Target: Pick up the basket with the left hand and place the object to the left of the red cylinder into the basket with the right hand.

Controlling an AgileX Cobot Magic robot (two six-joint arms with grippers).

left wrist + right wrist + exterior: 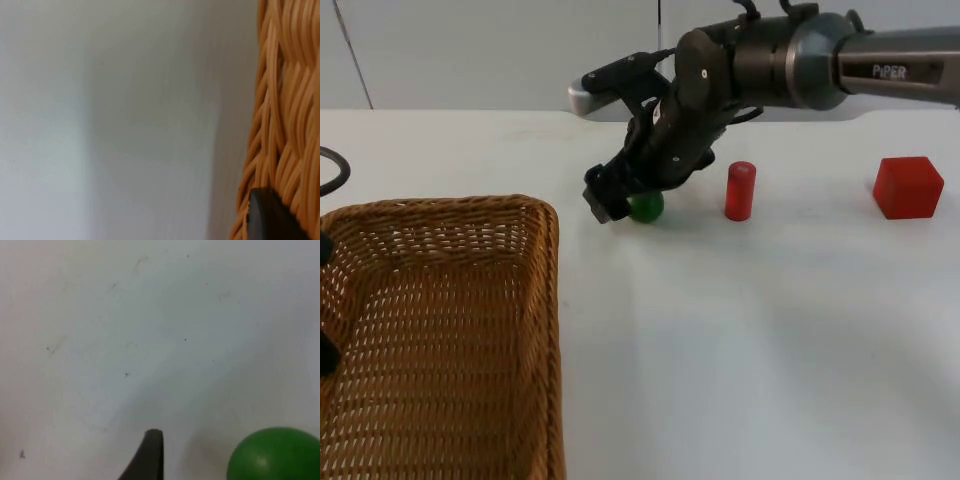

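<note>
A woven wicker basket (440,330) fills the lower left of the top view. My left gripper (324,300) is at its left rim and shut on it; a black fingertip (267,215) lies against the weave (280,125). A green ball (647,207) rests on the table just left of the upright red cylinder (740,190). My right gripper (632,200) is lowered around the ball and open. One fingertip (150,455) stands beside the ball (275,455) with a gap between them. The far finger is hidden behind the ball.
A red cube (908,186) sits to the right of the cylinder. The white table (770,350) stretches in front of the objects, between them and the basket's right wall (552,300). The grey partition wall (470,50) closes the back.
</note>
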